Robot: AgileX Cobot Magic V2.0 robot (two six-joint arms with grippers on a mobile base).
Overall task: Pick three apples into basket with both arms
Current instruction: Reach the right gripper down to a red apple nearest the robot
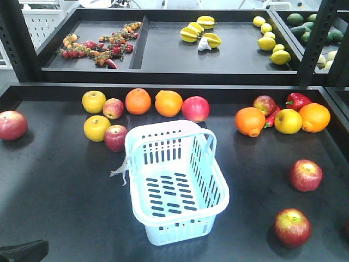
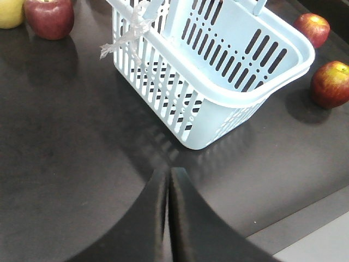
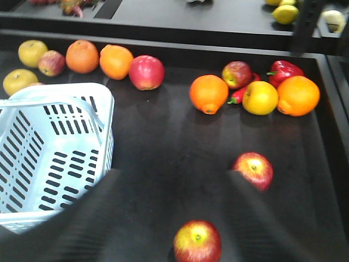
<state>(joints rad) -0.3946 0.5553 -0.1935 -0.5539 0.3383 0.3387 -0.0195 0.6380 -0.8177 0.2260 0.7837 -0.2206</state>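
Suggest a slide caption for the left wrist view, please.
Shut jaws face the empty basket on the dark table; one red apple top left, two more at right.

1. The surface is big, flat and black, with a low wall around it.
2. Behind it sits a black shelf, split by a low divider.
3. Black posts stand at the sides.
4. A white panel shows far back.
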